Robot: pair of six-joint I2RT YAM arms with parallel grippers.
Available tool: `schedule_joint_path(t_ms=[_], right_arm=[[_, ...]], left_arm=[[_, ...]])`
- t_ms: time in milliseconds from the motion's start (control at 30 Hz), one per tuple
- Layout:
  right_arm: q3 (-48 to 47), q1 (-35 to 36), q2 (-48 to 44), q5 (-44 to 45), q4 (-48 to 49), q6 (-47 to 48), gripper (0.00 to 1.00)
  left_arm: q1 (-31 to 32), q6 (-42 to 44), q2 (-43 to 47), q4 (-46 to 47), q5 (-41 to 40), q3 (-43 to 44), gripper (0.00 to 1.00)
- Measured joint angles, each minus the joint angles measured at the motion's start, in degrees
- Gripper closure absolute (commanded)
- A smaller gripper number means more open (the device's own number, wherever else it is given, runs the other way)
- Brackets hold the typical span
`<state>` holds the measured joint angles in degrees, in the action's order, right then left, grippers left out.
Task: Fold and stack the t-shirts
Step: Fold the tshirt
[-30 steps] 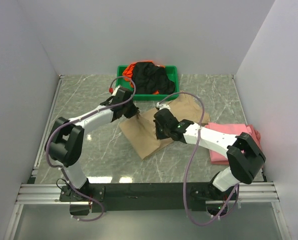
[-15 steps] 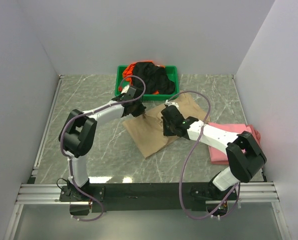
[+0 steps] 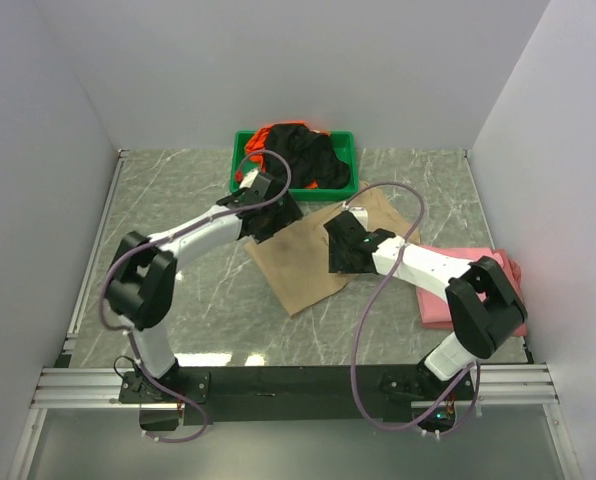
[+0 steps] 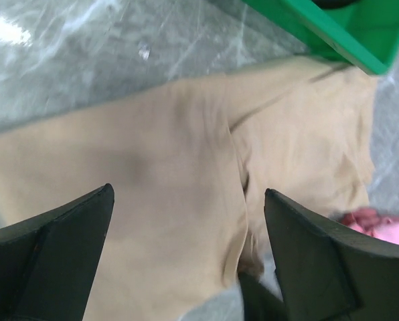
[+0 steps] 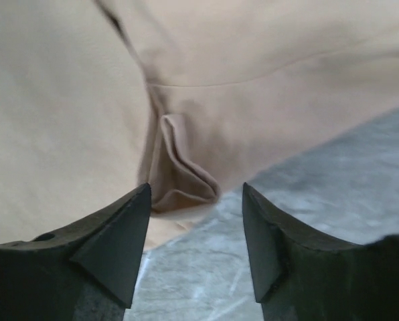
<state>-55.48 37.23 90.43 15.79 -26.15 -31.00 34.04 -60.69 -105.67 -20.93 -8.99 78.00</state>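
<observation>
A tan t-shirt (image 3: 303, 262) lies partly folded in the middle of the table. My left gripper (image 3: 278, 214) hovers over its far left edge, open, and the left wrist view shows only tan cloth (image 4: 173, 154) between its fingers (image 4: 59, 247). My right gripper (image 3: 344, 246) is over the shirt's right side, open, above a small bunched fold (image 5: 179, 175) at the cloth's edge. A folded pink t-shirt (image 3: 460, 285) lies at the right. Black (image 3: 303, 155) and orange (image 3: 264, 134) t-shirts sit heaped in the tray.
The green plastic tray (image 3: 241, 160) stands at the back centre, and its corner (image 4: 333, 33) shows just beyond the tan shirt in the left wrist view. Grey marble table (image 3: 178, 190) surrounds the shirts. White walls close in on three sides.
Both grippers have opened and let go of the tan shirt. The left gripper stayed about where it was, and the right one shifted a little right. The shirt now lies flatter.
</observation>
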Motion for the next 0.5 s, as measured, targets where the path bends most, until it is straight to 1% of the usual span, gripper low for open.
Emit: schedule_joint_path(t_ms=[133,300,400,500], right_arm=[[-0.20,0.00,-2.32,4.00,-2.73,-0.92,0.35],[-0.37,0.66,-4.87,5.01,-3.98,-0.44,0.34],[-0.52,4.02,-6.32,6.03,-4.35,0.28,0.33],[-1.88,9.79,-6.01,6.01,-4.55,1.44,0.33]], left_arm=[[0.48,-0.13,8.98,-1.07,-1.60,-6.29,0.01],[0.07,-1.38,19.47,-3.19,-6.58,-14.19,0.01],[-1.75,-1.97,23.50,-3.50,-7.32,-18.84,0.01],[-4.90,-1.97,24.28,-2.23,-5.79,-23.06,0.01]])
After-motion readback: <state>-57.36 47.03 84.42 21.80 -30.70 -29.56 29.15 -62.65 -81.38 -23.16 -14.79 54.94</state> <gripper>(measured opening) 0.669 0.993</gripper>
